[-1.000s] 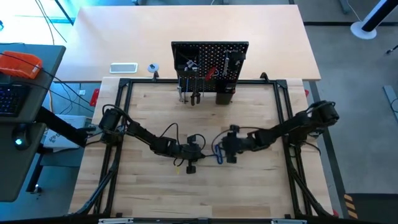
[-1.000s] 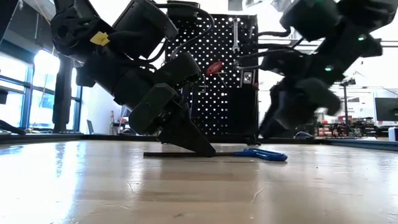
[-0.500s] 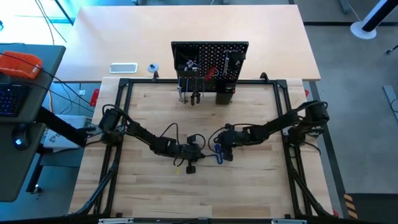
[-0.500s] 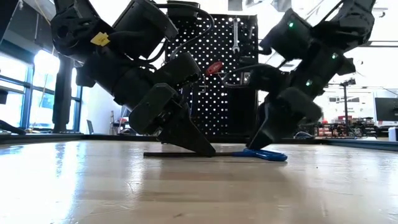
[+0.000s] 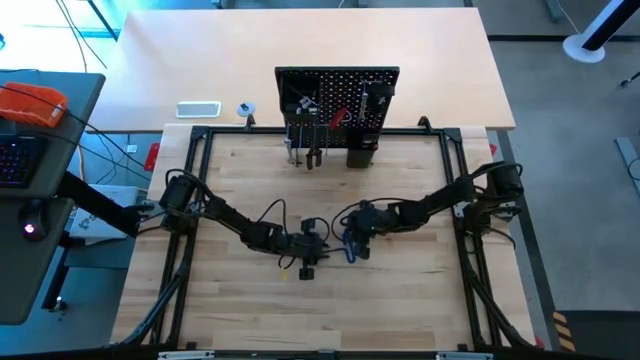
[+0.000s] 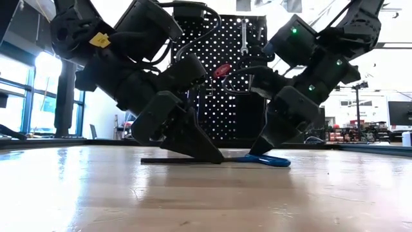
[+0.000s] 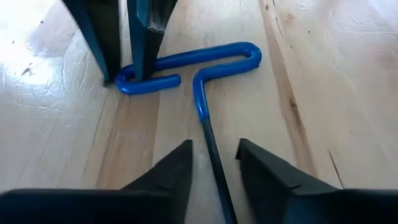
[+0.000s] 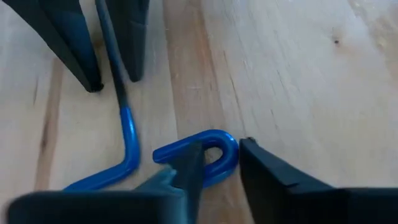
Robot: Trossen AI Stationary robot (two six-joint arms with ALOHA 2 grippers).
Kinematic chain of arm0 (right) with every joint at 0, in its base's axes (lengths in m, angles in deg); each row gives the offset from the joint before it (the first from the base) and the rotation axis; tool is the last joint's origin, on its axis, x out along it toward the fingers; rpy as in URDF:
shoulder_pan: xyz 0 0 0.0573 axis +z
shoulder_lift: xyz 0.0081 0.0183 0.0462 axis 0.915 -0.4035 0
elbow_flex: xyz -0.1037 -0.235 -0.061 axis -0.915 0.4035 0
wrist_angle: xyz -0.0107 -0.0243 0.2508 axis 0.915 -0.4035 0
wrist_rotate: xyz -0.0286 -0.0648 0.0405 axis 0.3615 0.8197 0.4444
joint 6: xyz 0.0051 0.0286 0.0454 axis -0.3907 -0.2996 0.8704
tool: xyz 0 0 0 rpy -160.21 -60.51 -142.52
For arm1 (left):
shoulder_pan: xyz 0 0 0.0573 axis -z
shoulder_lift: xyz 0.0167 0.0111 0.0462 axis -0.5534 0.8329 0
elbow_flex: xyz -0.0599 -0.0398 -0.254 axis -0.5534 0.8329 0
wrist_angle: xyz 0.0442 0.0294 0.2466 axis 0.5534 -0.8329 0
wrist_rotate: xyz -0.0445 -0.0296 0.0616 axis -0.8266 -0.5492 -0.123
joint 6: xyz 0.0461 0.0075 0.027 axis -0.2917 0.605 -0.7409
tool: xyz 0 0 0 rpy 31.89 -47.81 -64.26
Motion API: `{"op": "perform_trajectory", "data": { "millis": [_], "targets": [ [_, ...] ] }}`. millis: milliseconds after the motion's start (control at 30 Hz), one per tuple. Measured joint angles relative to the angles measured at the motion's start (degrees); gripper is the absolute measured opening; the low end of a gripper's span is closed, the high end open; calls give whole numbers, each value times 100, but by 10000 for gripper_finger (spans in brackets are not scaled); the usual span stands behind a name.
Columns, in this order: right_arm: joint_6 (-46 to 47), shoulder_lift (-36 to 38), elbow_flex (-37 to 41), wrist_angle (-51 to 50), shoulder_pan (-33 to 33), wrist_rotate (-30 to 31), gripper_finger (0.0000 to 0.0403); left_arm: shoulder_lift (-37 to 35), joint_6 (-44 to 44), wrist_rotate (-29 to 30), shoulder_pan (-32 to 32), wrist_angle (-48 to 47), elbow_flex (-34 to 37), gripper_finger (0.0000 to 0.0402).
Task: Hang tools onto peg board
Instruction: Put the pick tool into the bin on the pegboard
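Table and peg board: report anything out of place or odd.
One tool is off the peg board: the blue T hex key lies flat on the table. Both grippers are down on it, the left gripper astride its dark shaft, the right gripper at one end of the handle. Nothing looks spilled or damaged.

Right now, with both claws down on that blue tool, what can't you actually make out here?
- High view: the blue-handled T hex key is partly covered by the right gripper.
- Left wrist view: its dark shaft runs out of sight between the left gripper's fingers.
- Right wrist view: part of the handle loop sits behind one finger.
- High view: the tools on the peg board are too small to identify.
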Motion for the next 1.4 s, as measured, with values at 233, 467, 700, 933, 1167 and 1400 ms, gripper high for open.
{"op": "perform_trajectory", "data": {
  "millis": [233, 467, 700, 933, 1167, 1400],
  "targets": [
    [121, 11, 0, -41, -12, 18, 14, 0, -12, 156, -16, 35, 0, 201],
    [185, 159, 39, 124, -14, -131, 4, -17, 211, -268, -195, -165, -15, 215],
    [41, 742, 70, -280, 10, -129, 1, -327, 148, -271, -146, -686, -5, 203],
    [-186, 1222, 50, -455, 28, -184, 1, -1463, -33, 123, -39, -2047, 132, 197],
    [-235, 1303, 44, -539, 52, -185, 1, -2049, 780, 370, -37, -1837, 1107, 175],
    [-336, 1307, 39, -531, 98, -177, 0, -1999, 1096, -103, -9, 227, 2093, 105]
  ]
}}
